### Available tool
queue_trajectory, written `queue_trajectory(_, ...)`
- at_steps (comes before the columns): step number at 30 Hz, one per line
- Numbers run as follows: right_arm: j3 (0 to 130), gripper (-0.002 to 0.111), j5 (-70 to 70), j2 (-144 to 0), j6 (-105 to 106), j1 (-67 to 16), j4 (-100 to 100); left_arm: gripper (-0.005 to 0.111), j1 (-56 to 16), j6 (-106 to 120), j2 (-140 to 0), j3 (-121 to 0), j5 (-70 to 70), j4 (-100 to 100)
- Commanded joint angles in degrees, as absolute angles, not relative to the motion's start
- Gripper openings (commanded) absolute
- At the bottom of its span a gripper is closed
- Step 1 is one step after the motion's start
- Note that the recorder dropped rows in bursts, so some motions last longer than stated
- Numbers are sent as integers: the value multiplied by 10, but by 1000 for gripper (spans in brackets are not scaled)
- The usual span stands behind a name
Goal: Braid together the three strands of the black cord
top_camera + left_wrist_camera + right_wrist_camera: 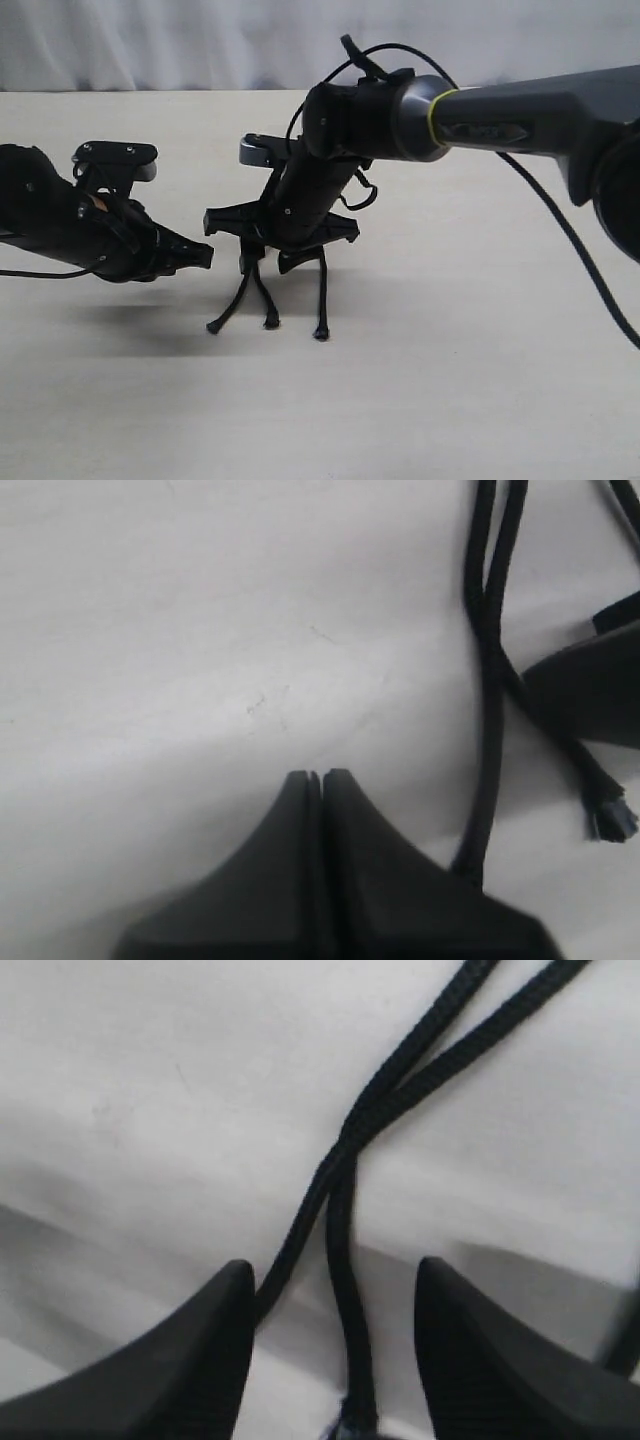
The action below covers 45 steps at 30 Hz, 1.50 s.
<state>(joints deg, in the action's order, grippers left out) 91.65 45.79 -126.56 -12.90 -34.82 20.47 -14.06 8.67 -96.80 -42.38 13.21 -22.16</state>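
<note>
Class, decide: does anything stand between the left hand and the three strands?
Nothing visible does: only bare table separates the shut left hand from the nearest of the three strands. The open right hand sits over them, not in that gap.

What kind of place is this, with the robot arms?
Probably a robot lab or test bench: a bare pale table, a plain white curtain behind, and two robot arms, left gripper and right gripper, by a thin black cord.
</note>
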Motion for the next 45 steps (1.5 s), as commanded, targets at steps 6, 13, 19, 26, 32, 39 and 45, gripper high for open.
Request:
queue_trajectory(6, 915, 47, 502, -1257, -131, -376, 136, 0, -141, 89, -889, -423, 138, -187)
queue_trajectory(13, 915, 30, 494, -1282, -173, -401, 81, 0, -141, 89, -886, -414, 143, -191)
queue_trajectory(19, 916, 4, 511, -1282, -173, -399, 79, 0, -141, 89, -886, -414, 151, -192)
queue_trajectory(26, 919, 4, 554, -1253, -171, -365, 52, 0, -159, 108, -886, -414, 156, -204)
queue_trajectory(32, 919, 4, 585, -1251, -161, -338, 55, 0, -187, 172, -893, -414, 139, -282)
queue_trajectory(39, 919, 4, 585, -1251, -161, -331, 58, 0, -186, 484, -954, -414, 198, -615)
queue_trajectory(45, 919, 4, 585, -1251, -161, -331, 58, 0, -186, 632, -1007, -414, 242, -759)
